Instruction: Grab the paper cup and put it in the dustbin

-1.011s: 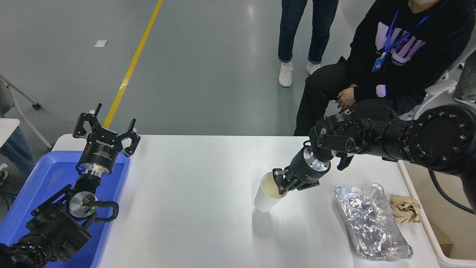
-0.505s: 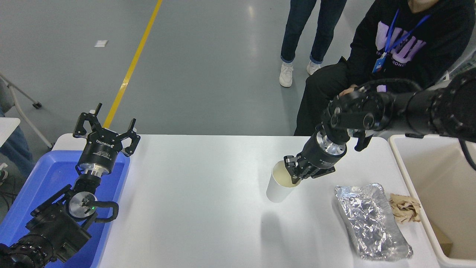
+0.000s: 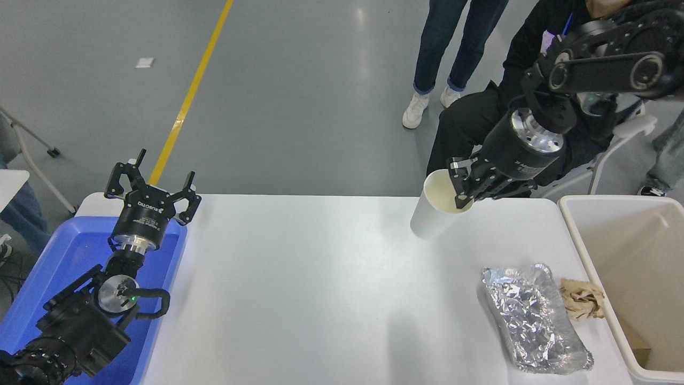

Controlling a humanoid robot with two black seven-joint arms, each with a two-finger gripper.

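The white paper cup (image 3: pixel 434 211) hangs in the air above the table's far right part, tilted, its pale yellowish inside facing the camera. My right gripper (image 3: pixel 463 193) is shut on the cup's rim and holds it well above the table. The cream-white dustbin (image 3: pixel 582 251) stands at the right edge of the table, to the right of the cup and lower. My left gripper (image 3: pixel 152 188) is open and parked at the lower left over the blue tub.
A crumpled silver foil tray (image 3: pixel 531 318) and a brown paper wad (image 3: pixel 582 299) lie on the white table (image 3: pixel 299 299) near the bin. A blue tub (image 3: pixel 69 262) stands at the left. A seated person (image 3: pixel 481 117) and a standing person (image 3: pixel 443 48) are beyond the far edge.
My right gripper has lifted the cup off the table and carried it up and to the right, toward the far edge and nearer the bin. The left arm has not moved.
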